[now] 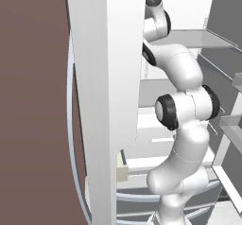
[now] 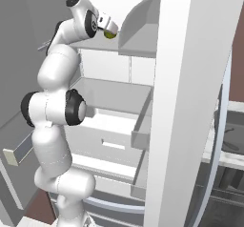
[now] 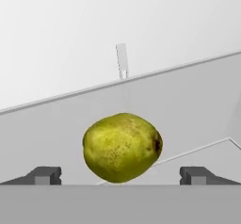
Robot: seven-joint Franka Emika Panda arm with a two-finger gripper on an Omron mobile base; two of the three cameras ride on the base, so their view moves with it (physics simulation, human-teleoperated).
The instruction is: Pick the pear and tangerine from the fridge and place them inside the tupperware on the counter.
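Note:
The pear (image 3: 121, 148), yellow-green and lumpy, rests on an upper shelf (image 3: 188, 110) of the fridge (image 1: 106, 77). In the hand view it sits right in front of my gripper (image 3: 121, 175), centred between the two fingertips (image 3: 44, 175), which stand wide apart and do not touch it. The right base view shows the gripper (image 2: 106, 25) reaching into the top of the fridge, with the pear (image 2: 111, 34) just under it. The gripper is open and holds nothing. The tangerine and the tupperware are out of view.
The white inner face of the open fridge door (image 2: 190, 102) stands close on the arm's right. Lower shelves (image 2: 109, 97) and a drawer (image 2: 112, 140) lie below the arm. A strip of counter (image 2: 228, 160) shows past the door. Door bins (image 1: 234, 129) hang on the other side.

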